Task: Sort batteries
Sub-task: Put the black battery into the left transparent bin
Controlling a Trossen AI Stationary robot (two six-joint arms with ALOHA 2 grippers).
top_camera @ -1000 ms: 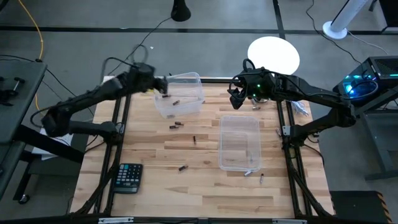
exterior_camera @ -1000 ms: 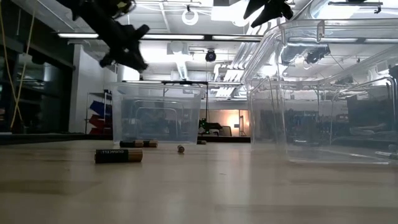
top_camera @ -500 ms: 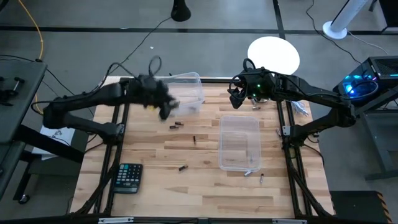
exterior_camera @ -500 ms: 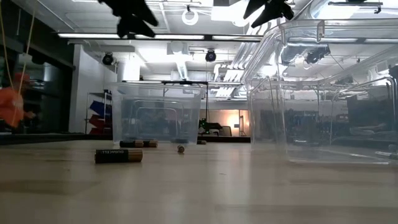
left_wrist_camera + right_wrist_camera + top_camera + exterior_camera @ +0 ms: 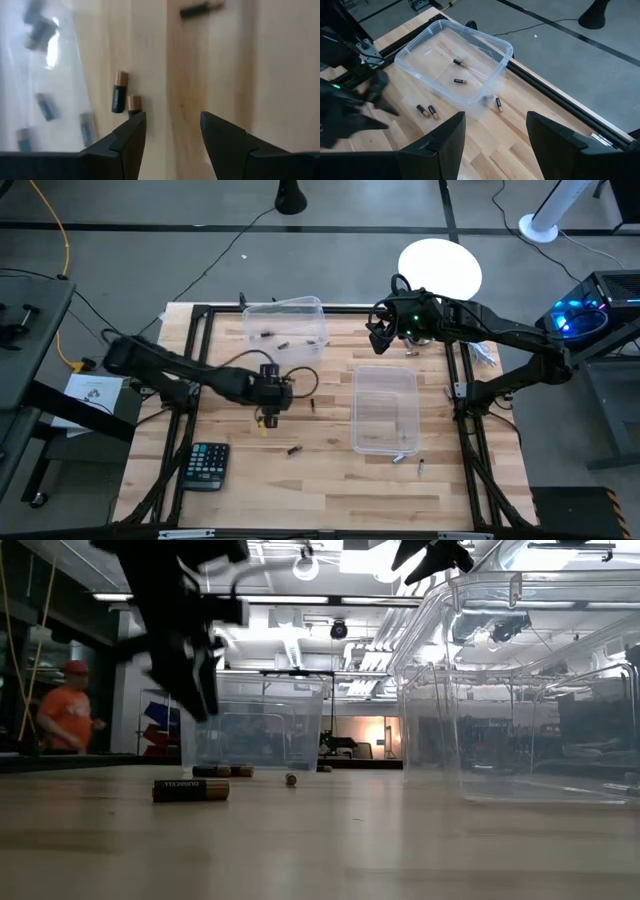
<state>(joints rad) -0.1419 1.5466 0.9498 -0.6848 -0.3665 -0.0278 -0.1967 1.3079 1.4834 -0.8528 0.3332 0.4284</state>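
the left end effector (image 5: 269,393) hangs over the middle of the wooden worktop (image 5: 330,480), fingers spread with nothing between them, near a pair of brown-and-black batteries (image 5: 121,98) lying side by side just in front of the far-left clear bin (image 5: 288,330). that bin already holds a few batteries (image 5: 459,72); the right-hand bin (image 5: 385,410) looks nearly empty, with more cells loose on the boards, one near the calculator (image 5: 207,465). the right end effector (image 5: 381,332) waits open at the far edge. the two cells touch or nearly touch, so a descent between them could nudge one rolling, or pinch both at once and drop a mixed pair into one bin.
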